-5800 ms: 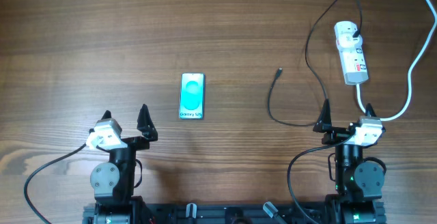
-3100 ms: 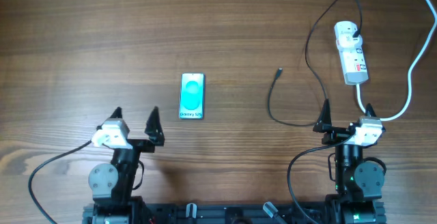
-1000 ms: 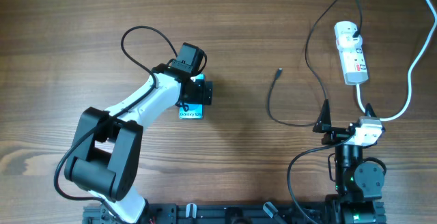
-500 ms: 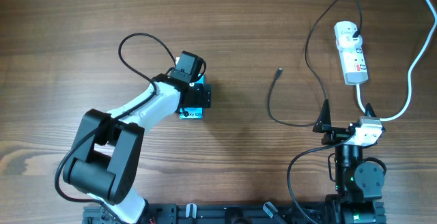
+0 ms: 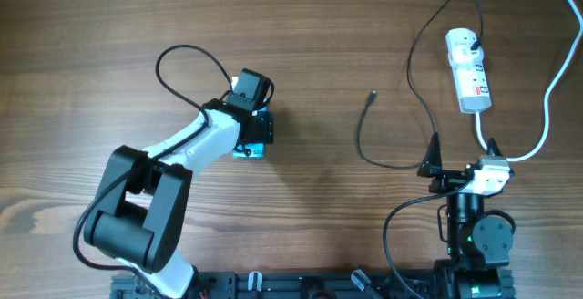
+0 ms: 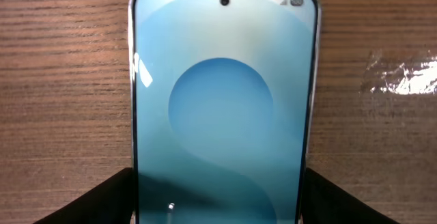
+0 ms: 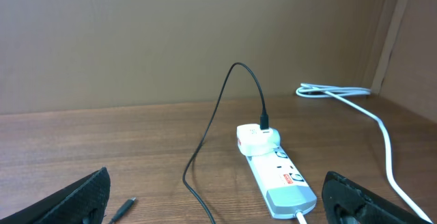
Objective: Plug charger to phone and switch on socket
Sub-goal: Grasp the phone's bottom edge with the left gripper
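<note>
The phone point(image 5: 260, 131) lies on the wooden table with its turquoise screen up, and it fills the left wrist view point(image 6: 222, 94). My left gripper point(image 5: 254, 133) point(image 6: 218, 176) is over its middle, one black finger against each long edge. The charger's black plug tip point(image 5: 372, 97) point(image 7: 124, 203) lies loose on the table. Its thin cable point(image 5: 409, 57) loops up to the white adapter point(image 5: 461, 40) point(image 7: 257, 138) plugged into the socket point(image 5: 471, 85) point(image 7: 281, 177). My right gripper point(image 5: 462, 158) point(image 7: 218, 214) is open and empty near the front edge, well short of the socket.
A thicker white cable point(image 5: 549, 98) point(image 7: 372, 115) runs from the socket's near end off to the back right. A brown wall stands behind the table in the right wrist view. Bare wood lies between the phone and the plug tip.
My left arm rose from rest, reached to the phone and closed its fingers around it. The phone has shifted slightly left in the last half second. The right arm has not moved.
</note>
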Robot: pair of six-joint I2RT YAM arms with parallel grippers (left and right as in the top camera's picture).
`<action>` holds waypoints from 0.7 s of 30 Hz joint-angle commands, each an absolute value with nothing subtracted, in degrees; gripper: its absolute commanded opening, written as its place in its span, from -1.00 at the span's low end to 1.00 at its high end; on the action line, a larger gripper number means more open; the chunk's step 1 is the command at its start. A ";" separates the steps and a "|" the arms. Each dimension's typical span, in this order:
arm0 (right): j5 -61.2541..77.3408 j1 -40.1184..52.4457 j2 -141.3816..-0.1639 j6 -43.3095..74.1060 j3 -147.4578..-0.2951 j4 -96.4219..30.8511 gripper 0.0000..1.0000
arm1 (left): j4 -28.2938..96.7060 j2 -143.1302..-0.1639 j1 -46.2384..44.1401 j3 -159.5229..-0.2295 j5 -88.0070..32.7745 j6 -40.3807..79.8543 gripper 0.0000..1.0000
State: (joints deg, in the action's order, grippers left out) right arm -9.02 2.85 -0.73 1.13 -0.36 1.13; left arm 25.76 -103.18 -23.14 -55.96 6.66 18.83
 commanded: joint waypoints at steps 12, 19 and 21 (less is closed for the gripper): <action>-8.51 3.09 -0.21 0.16 -0.27 1.28 0.99 | 27.86 -104.81 -23.03 -53.89 4.64 42.41 0.99; -8.54 3.09 -0.21 0.16 -0.27 1.28 0.99 | 26.44 -104.81 -23.05 -53.89 9.93 32.47 1.00; -8.51 3.07 -0.21 0.14 -0.27 1.28 1.00 | 26.59 -104.92 -23.05 -53.89 9.96 30.15 1.00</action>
